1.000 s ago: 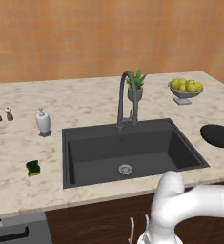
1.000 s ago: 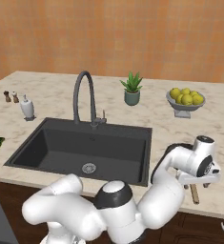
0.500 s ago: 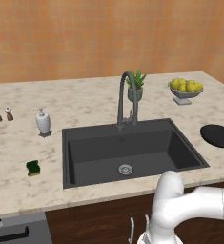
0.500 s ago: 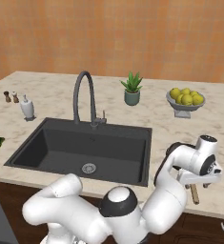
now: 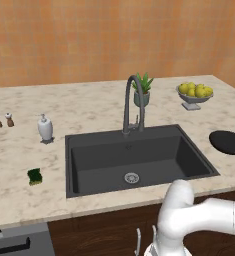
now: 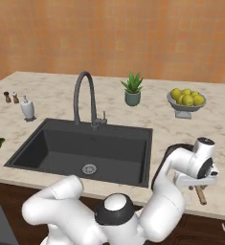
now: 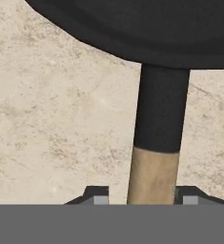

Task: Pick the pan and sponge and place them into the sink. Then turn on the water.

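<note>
The black pan (image 7: 132, 24) lies on the counter right of the sink, its handle (image 7: 154, 162) running down toward me, dark near the bowl and light wood at the end. My gripper (image 7: 142, 196) is open and straddles the wooden part, with a small gap on the left side. The pan (image 5: 228, 141) shows at the right edge of the left base view. In the right base view my hand (image 6: 200, 165) hangs over the handle's wooden end (image 6: 200, 195). The green sponge (image 5: 35, 176) rests left of the sink (image 5: 139, 155). No water falls from the faucet (image 5: 129, 102).
A white soap dispenser (image 5: 45, 128) and two small shakers (image 5: 3, 120) stand at the back left. A potted plant (image 5: 144, 90) sits behind the faucet, and a bowl of lemons (image 5: 194, 93) at the back right. The counter's front edge runs just below the pan's handle.
My hand has sunk a little toward the pan's handle. The pan has shifted slightly, its handle end swinging to the right; the sponge and the rest have stayed where they were.
</note>
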